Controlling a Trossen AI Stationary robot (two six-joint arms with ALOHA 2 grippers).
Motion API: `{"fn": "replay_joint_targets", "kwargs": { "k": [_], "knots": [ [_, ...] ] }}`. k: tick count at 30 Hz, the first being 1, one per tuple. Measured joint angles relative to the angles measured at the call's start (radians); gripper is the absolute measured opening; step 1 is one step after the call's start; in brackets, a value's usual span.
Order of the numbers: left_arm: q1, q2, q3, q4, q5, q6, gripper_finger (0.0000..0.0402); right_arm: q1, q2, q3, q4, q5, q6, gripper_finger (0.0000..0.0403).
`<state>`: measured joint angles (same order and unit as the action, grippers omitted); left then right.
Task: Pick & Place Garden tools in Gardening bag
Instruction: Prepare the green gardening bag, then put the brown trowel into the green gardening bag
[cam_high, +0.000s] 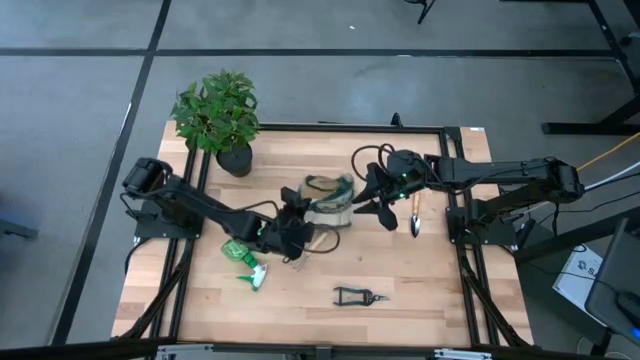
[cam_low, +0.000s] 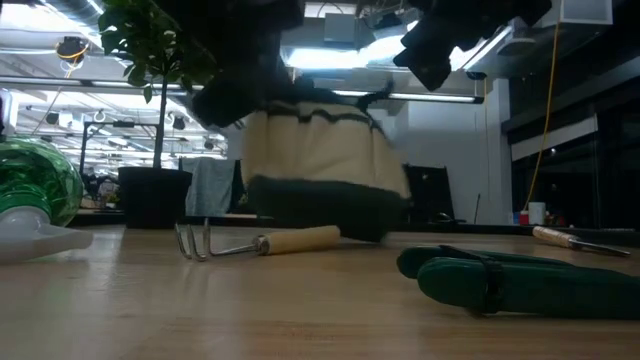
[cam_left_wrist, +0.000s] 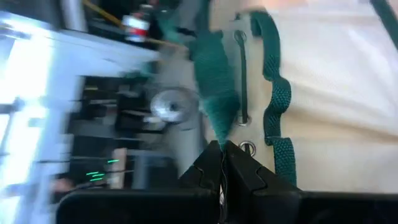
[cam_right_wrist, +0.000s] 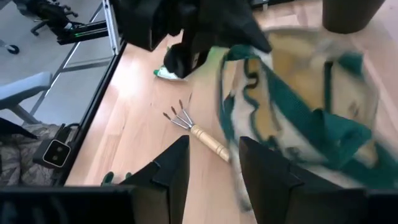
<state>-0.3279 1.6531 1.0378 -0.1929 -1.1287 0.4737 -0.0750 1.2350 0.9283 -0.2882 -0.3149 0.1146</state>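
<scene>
I have my left arm reaching in from the counter's left edge toward the middle, its left end effector (cam_high: 290, 228) pressed together on a dark green strap (cam_left_wrist: 214, 74) of the cream fabric gardening bag with dark green trim (cam_high: 330, 200). The bag sits near the middle of the light wooden counter (cam_high: 420, 290). My right arm stretches in from the right side, its right end effector (cam_right_wrist: 208, 165) spread apart just beside the bag's right edge, holding nothing.

I count four tools outside the bag: one wooden-handled metal-tined rake (cam_low: 255, 241) beside the bag, one pair of dark green-handled pruning shears (cam_high: 358, 295) near the front edge, one bright green piece (cam_high: 245, 264) at the left, and one wooden-handled tool (cam_high: 415, 214) at the right. One leafy potted plant (cam_high: 220, 115) stands at the back left.
</scene>
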Motion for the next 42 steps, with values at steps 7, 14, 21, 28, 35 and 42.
{"fn": "replay_joint_targets", "kwargs": {
  "k": [7, 14, 21, 28, 35, 42],
  "knots": [
    [-0.031, -0.003, 0.000, 0.011, 0.058, 0.015, 0.0002, 0.000, 0.000, 0.000, 0.000, 0.000, 0.000, 0.0140],
    [-0.032, -0.003, 0.000, -0.045, 0.180, -0.126, 0.0023, 0.008, 0.000, 0.000, 0.000, 0.000, 0.000, 0.0140],
    [-0.027, -0.003, 0.000, -0.051, 0.297, -0.207, 0.0092, 0.054, 0.000, 0.000, -0.007, 0.000, 0.000, 0.0140],
    [-0.010, -0.004, 0.001, -0.091, 0.396, -0.322, 0.0154, 0.114, 0.000, 0.000, -0.035, 0.000, 0.032, 0.0140],
    [-0.019, -0.057, 0.031, -0.177, 0.403, -0.396, 0.0183, 0.168, 0.000, 0.000, -0.161, -0.004, 0.034, 0.0140],
    [-0.024, -0.150, 0.043, -0.172, 0.536, -0.496, 0.0185, 0.184, 0.000, 0.000, -0.247, -0.003, 0.034, 0.0140]
  ]
}}
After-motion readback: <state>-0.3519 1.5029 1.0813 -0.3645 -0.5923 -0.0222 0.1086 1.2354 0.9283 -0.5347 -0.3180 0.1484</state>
